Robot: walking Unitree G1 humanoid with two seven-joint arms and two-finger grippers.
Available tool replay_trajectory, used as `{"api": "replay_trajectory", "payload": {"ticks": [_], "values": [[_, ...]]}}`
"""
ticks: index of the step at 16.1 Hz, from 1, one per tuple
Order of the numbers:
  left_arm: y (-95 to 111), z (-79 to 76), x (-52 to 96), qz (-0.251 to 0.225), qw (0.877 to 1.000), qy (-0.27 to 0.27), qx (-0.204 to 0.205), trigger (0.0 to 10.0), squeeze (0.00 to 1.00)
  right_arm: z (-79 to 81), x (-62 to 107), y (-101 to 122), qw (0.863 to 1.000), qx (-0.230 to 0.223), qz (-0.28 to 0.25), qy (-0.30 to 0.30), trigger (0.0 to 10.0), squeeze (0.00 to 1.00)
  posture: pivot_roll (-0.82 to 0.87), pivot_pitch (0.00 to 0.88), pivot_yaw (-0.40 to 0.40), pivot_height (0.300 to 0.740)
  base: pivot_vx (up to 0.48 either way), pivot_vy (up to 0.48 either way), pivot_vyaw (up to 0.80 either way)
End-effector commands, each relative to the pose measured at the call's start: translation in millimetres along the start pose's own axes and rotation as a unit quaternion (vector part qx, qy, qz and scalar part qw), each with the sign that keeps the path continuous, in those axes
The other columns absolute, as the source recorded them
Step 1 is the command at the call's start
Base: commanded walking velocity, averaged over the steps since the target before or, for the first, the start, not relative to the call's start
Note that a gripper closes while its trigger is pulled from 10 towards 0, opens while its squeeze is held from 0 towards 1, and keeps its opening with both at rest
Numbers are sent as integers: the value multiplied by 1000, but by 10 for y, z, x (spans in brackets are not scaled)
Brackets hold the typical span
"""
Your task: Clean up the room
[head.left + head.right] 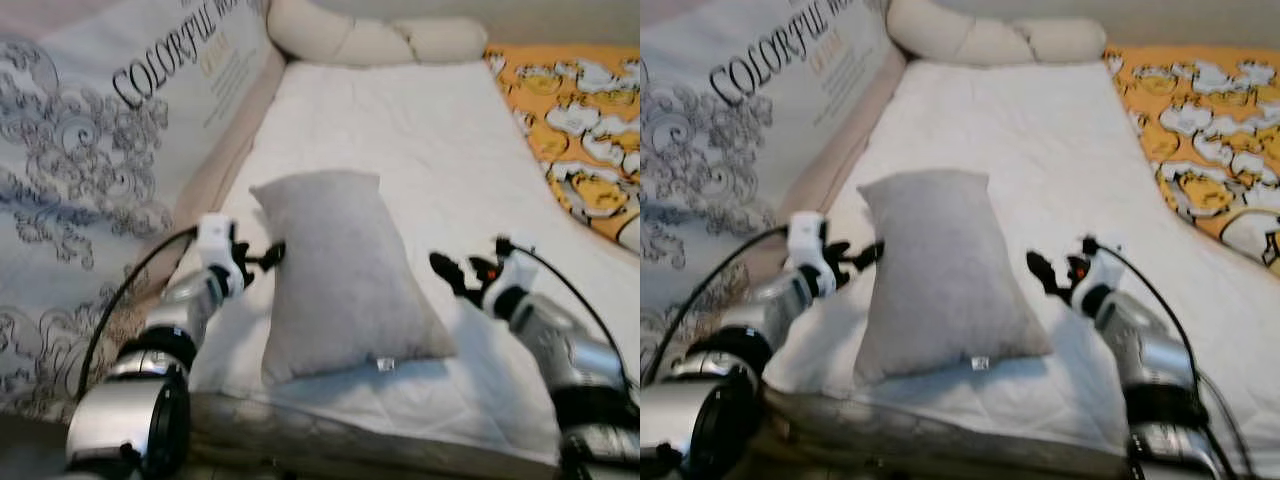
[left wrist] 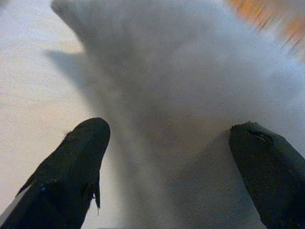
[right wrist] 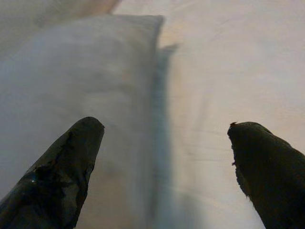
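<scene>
Grey pillow (image 1: 340,275) is the thing to deal with here, lying on the white mattress (image 1: 420,130) close to its near edge, long axis running away from the robot, with a little tag at its near corner. Both arms flank it: the left gripper (image 1: 262,257) sits right at the pillow's left edge, tips touching or just about touching the fabric, and the right gripper (image 1: 452,272) is just off the pillow's right side, a small gap between them. Fingers on both are spread wide in the wrist views; on the left the pillow bulges between the two black fingers (image 2: 71,167), while on the right one finger (image 3: 62,167) lies over the pillow and the other is over bare sheet. My guess is the step is a two-sided pickup to move the pillow up toward the cream bolster (image 1: 370,38) at the far end from the pillow. To do it well I'd bring the right side in until it really has fabric between its fingers, then close both on a decent fold of the edge rather than skimming the cover, since soft stuffing squishes and slips. Lift evenly so it doesn't sag and twist, and keep it from dragging the sheet or drifting onto the orange patterned blanket (image 1: 575,120) to the pillow's right.
</scene>
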State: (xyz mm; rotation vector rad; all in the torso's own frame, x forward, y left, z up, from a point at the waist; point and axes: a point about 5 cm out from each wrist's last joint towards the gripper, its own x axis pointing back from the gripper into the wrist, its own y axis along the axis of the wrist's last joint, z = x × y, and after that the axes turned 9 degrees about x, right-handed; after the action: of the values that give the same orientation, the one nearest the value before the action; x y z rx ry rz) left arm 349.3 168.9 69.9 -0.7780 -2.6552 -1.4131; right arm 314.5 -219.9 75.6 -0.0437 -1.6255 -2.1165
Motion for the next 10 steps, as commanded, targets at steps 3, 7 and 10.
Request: {"api": "replay_trajectory", "payload": {"ticks": [3, 7, 10], "values": [[-221, -3, 41, -15, 987, -40, 155, 10000, 1000, 41, -144, -74, 993, -105, -18, 51, 10000, 1000, 35, 0, 92, 740, 0, 0, 0], [-738, -250, -31, 59, 976, -64, 197, 10000, 1000, 97, -219, -186, 988, -135, 11, 68, 10000, 1000, 20, 0, 85, 740, 0, 0, 0], [-866, -474, -95, 68, 963, -108, 236, 10000, 1000, 209, -252, -321, 984, -138, 56, 98, 10000, 0, 9, 0, 84, 740, 0, 0, 0]]}}
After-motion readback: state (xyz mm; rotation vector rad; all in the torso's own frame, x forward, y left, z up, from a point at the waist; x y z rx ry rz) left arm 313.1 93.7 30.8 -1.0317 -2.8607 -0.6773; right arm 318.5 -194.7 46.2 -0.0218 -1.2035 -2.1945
